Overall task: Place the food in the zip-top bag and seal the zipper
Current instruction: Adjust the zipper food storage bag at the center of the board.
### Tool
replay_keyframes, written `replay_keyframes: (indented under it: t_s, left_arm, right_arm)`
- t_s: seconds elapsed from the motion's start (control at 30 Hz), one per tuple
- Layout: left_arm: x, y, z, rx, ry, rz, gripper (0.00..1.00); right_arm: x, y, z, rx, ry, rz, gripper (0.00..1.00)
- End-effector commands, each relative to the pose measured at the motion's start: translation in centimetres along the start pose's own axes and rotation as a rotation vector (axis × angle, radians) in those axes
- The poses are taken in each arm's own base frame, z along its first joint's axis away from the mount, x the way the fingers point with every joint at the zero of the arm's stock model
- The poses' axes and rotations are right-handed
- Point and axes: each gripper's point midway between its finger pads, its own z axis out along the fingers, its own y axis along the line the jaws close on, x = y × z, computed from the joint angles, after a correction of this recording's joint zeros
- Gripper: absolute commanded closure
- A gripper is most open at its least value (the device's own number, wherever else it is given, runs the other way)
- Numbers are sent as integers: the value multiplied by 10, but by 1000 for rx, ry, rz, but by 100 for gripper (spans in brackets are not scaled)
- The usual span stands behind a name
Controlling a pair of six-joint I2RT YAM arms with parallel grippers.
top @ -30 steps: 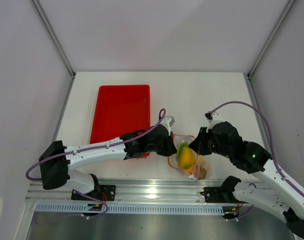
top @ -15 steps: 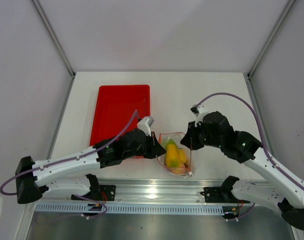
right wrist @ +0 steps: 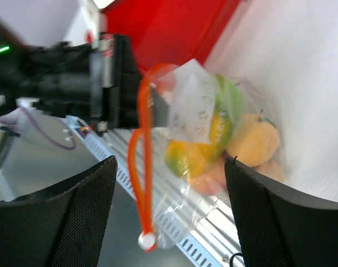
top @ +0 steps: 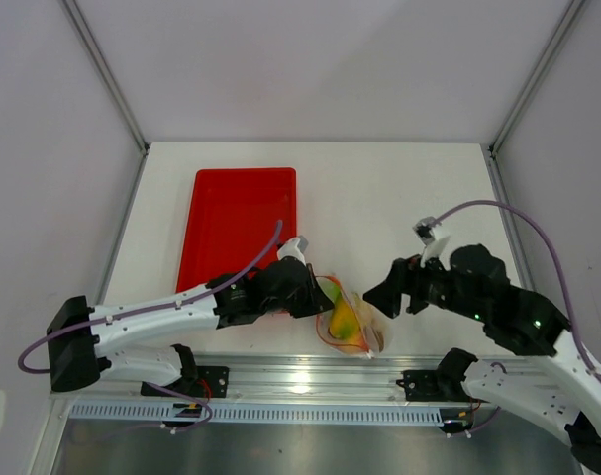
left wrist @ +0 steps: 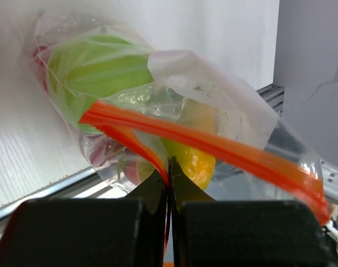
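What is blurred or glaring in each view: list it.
Top external: sharp, with glare on the metal rail. Left wrist: zipper fairly crisp, own fingers dark and soft. Right wrist: smeared throughout, zip-top bag and left arm blurry.

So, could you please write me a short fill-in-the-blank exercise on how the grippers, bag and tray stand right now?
1. The left gripper is shut on the orange ___.
2. The right gripper has its jaws ___.
3. The fruits sit inside the clear ___.
4. The tray lies on the ___ arm's side of the table.
Missing words: zipper; open; bag; left.
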Motion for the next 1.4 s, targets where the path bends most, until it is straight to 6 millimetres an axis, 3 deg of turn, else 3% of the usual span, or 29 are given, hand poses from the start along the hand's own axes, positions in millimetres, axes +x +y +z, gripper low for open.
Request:
replay_keyframes:
  t_s: [0.0, 0.13, 0.53, 0.63, 0.77, 1.0, 1.07, 1.23, 1.37]
  left_arm:
    - [-14, -26, -9, 24, -42, -99, 99]
    - [-21, -30, -14, 16, -62, -138, 99]
    - [-46, -48, -35, -16, -136, -248, 100]
    - [-50, -53, -36, -17, -142, -247, 99]
    - [-50, -53, -36, -26, -143, -242, 99]
    - [-47, -48, -33, -42, -134, -239, 99]
    - [-46, -46, -32, -46, -132, -235, 99]
    - [-45, -45, -32, -42, -129, -198, 99]
    - [-49, -59, -34, 30, -138, -93, 99]
  right_arm:
    - [11, 8, -28, -54, -8, 42, 21]
    - [38, 7, -30, -74, 94, 51, 31]
    - [73, 12, -30, -51, 300, -139, 33]
    - [83, 10, -27, -6, 331, -187, 33]
    - [91, -11, -23, 134, 362, -223, 36]
    - [68, -51, -28, 385, 241, -230, 51]
    - [63, -51, -29, 387, 216, -227, 58]
    - [43, -41, -31, 335, 134, -241, 97]
    - [33, -17, -31, 186, 91, -281, 100]
